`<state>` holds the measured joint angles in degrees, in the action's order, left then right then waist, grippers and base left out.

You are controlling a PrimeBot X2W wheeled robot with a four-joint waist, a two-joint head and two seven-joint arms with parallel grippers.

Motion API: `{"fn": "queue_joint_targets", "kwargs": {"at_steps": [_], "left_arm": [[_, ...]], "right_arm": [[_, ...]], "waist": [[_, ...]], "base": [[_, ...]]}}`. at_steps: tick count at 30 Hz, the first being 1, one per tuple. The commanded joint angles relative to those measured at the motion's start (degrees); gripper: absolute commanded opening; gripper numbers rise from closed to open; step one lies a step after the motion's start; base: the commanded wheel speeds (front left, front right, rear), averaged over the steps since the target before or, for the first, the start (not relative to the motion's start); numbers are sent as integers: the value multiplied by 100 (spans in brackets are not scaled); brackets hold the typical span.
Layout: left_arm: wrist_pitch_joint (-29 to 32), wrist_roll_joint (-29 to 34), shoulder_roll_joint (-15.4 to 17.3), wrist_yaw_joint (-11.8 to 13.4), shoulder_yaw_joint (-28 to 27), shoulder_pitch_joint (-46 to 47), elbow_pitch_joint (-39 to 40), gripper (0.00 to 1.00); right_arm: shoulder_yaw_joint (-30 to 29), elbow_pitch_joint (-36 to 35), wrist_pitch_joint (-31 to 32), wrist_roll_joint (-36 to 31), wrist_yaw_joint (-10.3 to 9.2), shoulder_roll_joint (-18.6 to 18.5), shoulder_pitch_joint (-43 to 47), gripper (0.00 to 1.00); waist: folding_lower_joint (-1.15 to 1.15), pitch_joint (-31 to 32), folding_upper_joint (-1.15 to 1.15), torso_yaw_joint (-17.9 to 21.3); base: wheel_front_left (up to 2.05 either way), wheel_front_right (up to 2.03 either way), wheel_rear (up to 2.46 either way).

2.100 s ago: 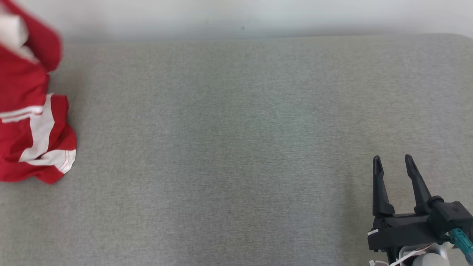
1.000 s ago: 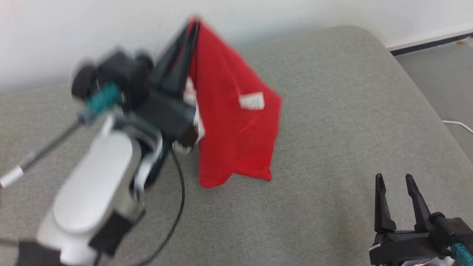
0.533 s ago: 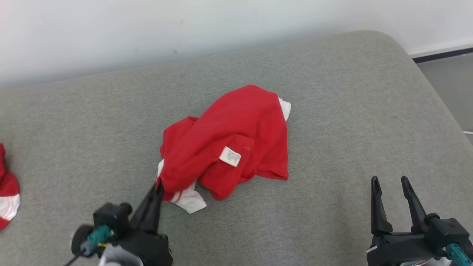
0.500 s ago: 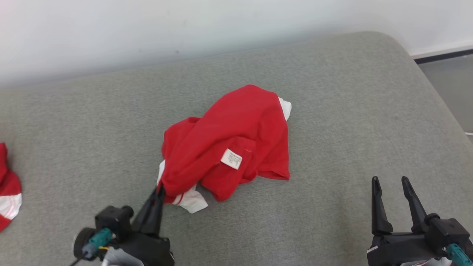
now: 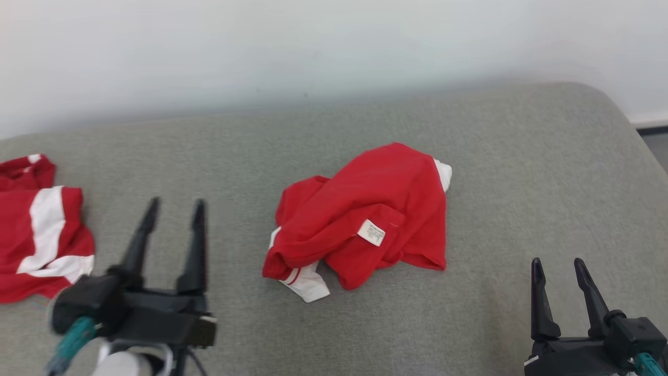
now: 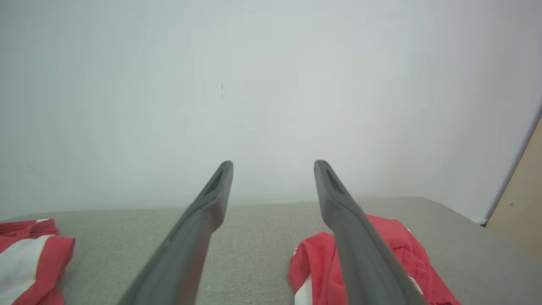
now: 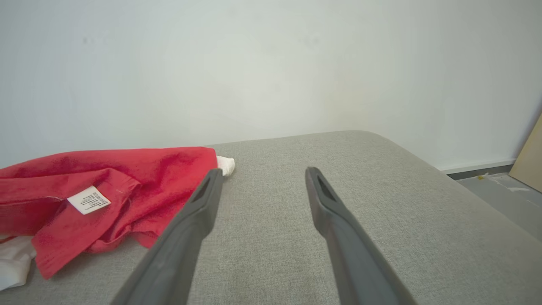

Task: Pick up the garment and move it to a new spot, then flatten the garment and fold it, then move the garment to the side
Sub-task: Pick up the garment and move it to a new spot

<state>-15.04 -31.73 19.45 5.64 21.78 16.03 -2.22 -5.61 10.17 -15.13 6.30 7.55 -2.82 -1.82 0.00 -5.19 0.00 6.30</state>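
Sitting in a crumpled heap midway across the grey cushion (image 5: 522, 156), the red garment (image 5: 386, 209) is in nobody's grasp right now. The left gripper (image 5: 176, 203) hovers to the near left of it, fingers spread wide with nothing between them, clear of the cloth. The right gripper (image 5: 557, 262) waits at the near right, jaws parted and empty too, pointing toward the far wall (image 5: 313, 47).

Why park one on either side like that? My read: the heap lies between the two arms so each can reach an edge, since flattening takes a pull from both ends.

Now look at the heap itself. It's bunched and doubled over, with a white care label (image 5: 371, 232) facing up, which suggests that part is inside out. A white striped cuff (image 5: 308, 284) pokes out at the near-left corner, and another bit of white shows at the far right. Those are the handholds I'd pick.

Over at the left edge of the cushion lies a second red-and-white garment (image 5: 42, 235), well apart, so there's bare cushion all round the middle one to spread it on. The relocating looks done and the flattening not yet begun. It's soft cloth and will sag, so pinch a single layer or the whole bunch comes up.
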Motion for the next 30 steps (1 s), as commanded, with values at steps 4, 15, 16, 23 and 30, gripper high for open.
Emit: {"fn": "queue_joint_targets", "kwargs": {"at_steps": [4,15,16,23,30], "left_arm": [[-19,299,112,70,-663,-549,265,100],[-20,574,236,-74,-1601,-1599,459,100],[-20,581,194,-141,-1664,-1667,490,100],[-20,871,-178,-666,-1838,-2020,300,100],[-21,1090,-593,-976,-2043,-1891,-43,100]], "right_arm": [[16,-71,-3,-54,-12,-12,114,100],[206,-239,-3,-70,-12,-11,256,100],[219,-240,-3,-67,-12,-12,276,100],[324,-170,-3,-9,-12,-13,301,100],[373,-85,-3,24,-12,-12,268,100]], "waist": [[0,353,0,-324],[0,513,0,-538],[0,515,0,-556],[0,506,0,-659],[0,461,0,-691]], "base": [[0,0,0],[0,0,0],[0,0,0],[0,0,0],[0,0,0]]}}
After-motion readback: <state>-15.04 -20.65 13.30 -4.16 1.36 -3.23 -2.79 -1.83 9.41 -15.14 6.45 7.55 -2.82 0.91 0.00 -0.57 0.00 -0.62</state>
